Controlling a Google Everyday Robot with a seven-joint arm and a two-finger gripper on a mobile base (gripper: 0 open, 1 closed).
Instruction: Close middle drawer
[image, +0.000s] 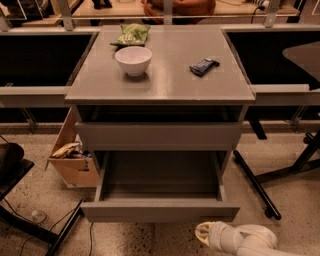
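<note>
- Middle drawer — wide, grey, flat handleless front — stands pulled out of the grey desk.
- White tool sits near its front panel's right end; how open, I cannot tell.

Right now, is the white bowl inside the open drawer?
No, the white bowl sits on the cabinet top; the middle drawer is pulled out below, with the tool just in front of it, lower right.

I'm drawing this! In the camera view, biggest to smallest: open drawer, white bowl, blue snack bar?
1. middle drawer
2. white bowl
3. blue snack bar
The gripper sits bottom right, below the drawer.
</note>
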